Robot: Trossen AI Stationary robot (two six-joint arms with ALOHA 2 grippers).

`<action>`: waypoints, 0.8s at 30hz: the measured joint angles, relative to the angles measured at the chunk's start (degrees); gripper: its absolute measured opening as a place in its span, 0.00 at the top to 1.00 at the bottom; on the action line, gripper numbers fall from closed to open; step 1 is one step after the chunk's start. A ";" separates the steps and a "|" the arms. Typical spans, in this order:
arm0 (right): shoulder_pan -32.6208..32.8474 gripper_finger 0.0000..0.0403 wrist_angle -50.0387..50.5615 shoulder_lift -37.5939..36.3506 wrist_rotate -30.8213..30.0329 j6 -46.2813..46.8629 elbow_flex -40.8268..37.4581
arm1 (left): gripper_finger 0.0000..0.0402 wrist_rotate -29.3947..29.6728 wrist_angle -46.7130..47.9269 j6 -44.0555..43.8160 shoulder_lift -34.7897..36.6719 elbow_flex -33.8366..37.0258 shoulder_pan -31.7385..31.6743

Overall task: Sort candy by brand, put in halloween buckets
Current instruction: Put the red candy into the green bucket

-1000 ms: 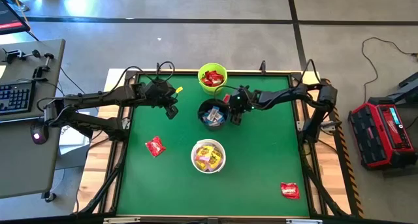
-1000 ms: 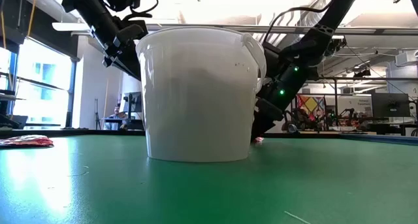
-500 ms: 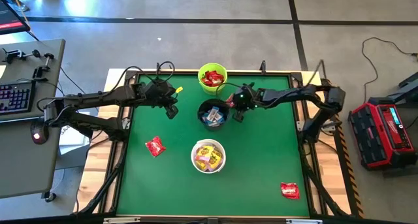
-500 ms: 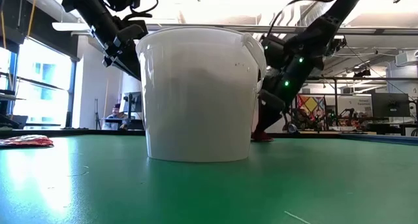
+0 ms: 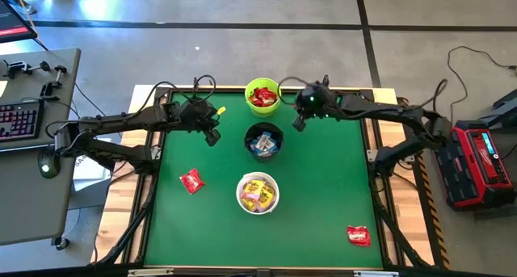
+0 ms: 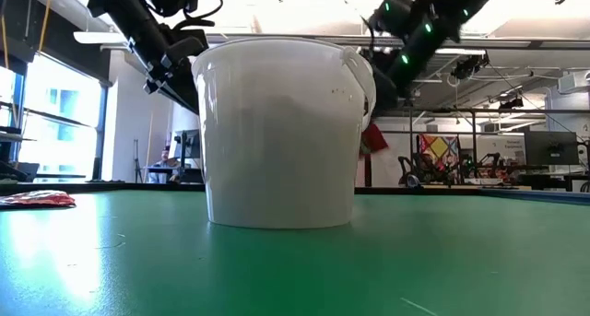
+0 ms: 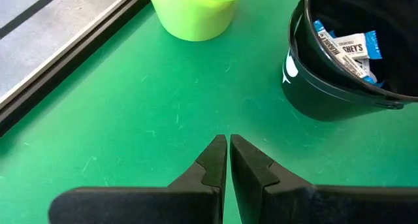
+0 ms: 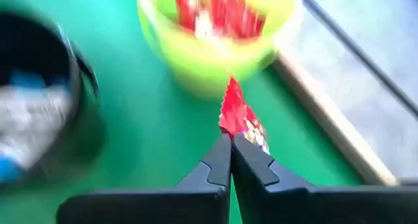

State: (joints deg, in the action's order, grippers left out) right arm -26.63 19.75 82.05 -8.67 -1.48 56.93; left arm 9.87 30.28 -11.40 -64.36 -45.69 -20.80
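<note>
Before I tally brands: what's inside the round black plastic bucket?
The round black plastic bucket holds blue-and-white wrapped candies; one reads Hershey's. Its wall and the top packets hide any beneath.

Three small round pails line the high view's centre: lime green plastic (image 5: pixel 262 96), black (image 5: pixel 264 140), white translucent (image 5: pixel 258 193). Open green felt table (image 5: pixel 323 196) lies lower right, save one red packet (image 5: pixel 358 235).
</note>
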 joint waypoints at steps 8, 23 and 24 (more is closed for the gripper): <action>-0.50 1.00 -0.86 5.73 -0.11 -1.82 14.18 | 0.97 2.26 -3.59 -2.44 1.85 3.80 0.05; -0.99 1.00 15.37 19.26 2.41 -7.63 32.34 | 0.97 1.28 -2.58 -7.47 14.30 10.43 1.46; -1.37 1.00 17.05 18.11 3.63 -7.82 31.98 | 0.97 1.31 -2.23 -7.45 14.89 10.43 1.46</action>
State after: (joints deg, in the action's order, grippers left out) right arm -28.00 36.80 100.16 -5.04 -9.30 88.91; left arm 11.18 28.05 -18.85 -49.47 -35.27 -19.33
